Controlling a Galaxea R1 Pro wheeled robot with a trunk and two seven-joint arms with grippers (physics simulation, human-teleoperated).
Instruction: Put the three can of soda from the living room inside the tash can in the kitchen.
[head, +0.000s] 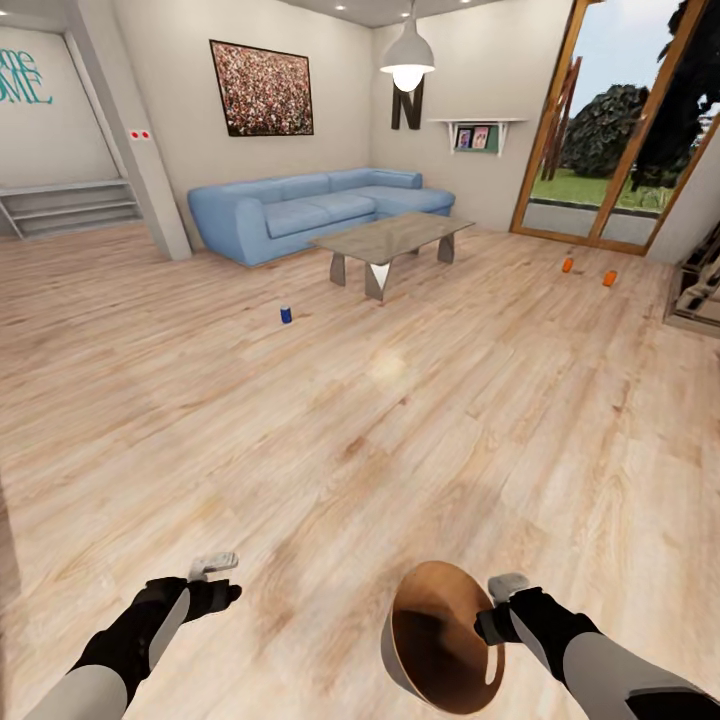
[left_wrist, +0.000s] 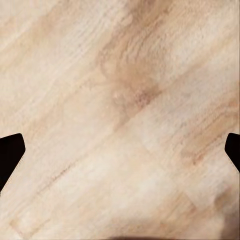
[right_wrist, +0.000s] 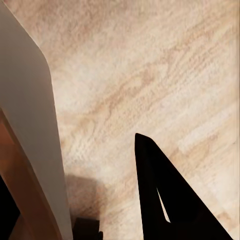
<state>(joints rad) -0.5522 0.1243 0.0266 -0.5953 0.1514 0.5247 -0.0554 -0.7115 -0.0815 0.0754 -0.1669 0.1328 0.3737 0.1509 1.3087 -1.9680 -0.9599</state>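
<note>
Nearest, at the bottom of the head view: right gripper (head: 497, 612) clamped on the rim of the tash can (head: 440, 640), bin tilted with its brown inside facing up toward the camera, grey outside below. In the right wrist view, the bin's grey wall (right_wrist: 30, 125) just beside one dark finger (right_wrist: 165, 200), wooden floor (right_wrist: 150, 75) beneath. Across from it, left gripper (head: 213, 572) empty, low over the floor, well apart from the bin; in the left wrist view, two dark fingertips (left_wrist: 10, 155) at opposite edges, spread wide, bare planks between.

Farther out on the floor, left of centre: a small blue can (head: 286, 314), upright, alone. Beyond it, a glass-topped coffee table (head: 390, 238) in front of the blue sofa (head: 310, 210).

Far right, near the glazed door (head: 610, 130): two orange soda cans (head: 568, 265) and (head: 609, 278), standing close together on the floor, well apart from both grippers and from the bin.

Against the back wall: a framed picture (head: 262, 88), a white hanging lamp (head: 407, 55), a small shelf (head: 476, 132).
</note>
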